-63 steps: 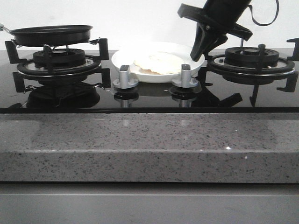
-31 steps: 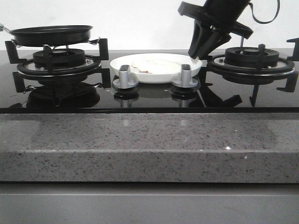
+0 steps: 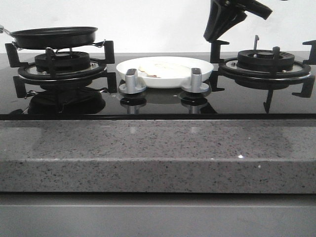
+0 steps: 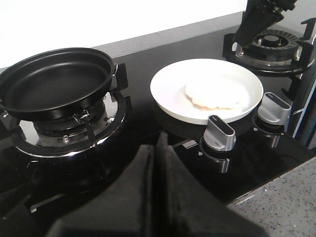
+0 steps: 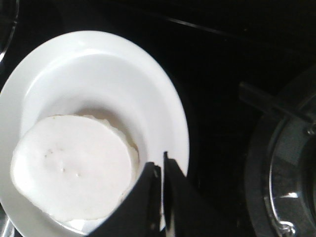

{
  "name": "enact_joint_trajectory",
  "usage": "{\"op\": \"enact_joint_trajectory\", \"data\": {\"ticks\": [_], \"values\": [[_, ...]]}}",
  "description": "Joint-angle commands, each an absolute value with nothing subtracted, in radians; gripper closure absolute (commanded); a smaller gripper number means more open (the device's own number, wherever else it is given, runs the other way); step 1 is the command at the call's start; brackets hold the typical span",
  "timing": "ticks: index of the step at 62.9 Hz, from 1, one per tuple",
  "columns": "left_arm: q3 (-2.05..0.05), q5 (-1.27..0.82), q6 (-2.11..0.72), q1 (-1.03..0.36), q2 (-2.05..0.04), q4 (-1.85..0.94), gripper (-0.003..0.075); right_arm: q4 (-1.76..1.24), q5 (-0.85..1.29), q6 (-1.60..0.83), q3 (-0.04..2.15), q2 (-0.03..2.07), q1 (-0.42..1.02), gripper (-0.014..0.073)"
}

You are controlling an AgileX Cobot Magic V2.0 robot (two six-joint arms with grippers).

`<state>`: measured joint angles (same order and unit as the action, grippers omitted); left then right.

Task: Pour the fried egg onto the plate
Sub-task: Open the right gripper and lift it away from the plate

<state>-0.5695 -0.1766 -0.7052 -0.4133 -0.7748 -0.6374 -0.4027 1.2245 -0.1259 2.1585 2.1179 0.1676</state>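
Flat, pale egg (image 5: 74,168) lies on glossy white plate (image 5: 163,98) below right gripper (image 5: 163,170), fingers pressed together, empty.

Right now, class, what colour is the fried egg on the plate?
Pale cream-white fried egg on the white plate, clearest from the right wrist view.

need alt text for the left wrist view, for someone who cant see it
A pale fried egg lies on a white plate in the middle of a black glass stove. An empty black frying pan sits on a burner beside it, and two silver knobs stand by the plate. The left gripper, shut, fills the foreground; the right gripper hangs over the far burner.
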Motion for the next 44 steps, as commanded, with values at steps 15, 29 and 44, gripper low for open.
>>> {"op": "enact_joint_trajectory", "data": {"ticks": [15,29,44], "values": [[-0.597,-0.108,-0.697,-0.422,-0.772,-0.653,0.0741,-0.413,1.202,-0.167,2.192,2.021,0.161,0.0664],[-0.597,-0.108,-0.697,-0.422,-0.772,-0.653,0.0741,-0.305,1.105,-0.198,2.088,1.899,0.182,0.0662],[-0.597,-0.108,-0.697,-0.422,-0.773,-0.653,0.0741,-0.193,0.805,-0.203,1.717,1.642,0.262,0.0662]]}}
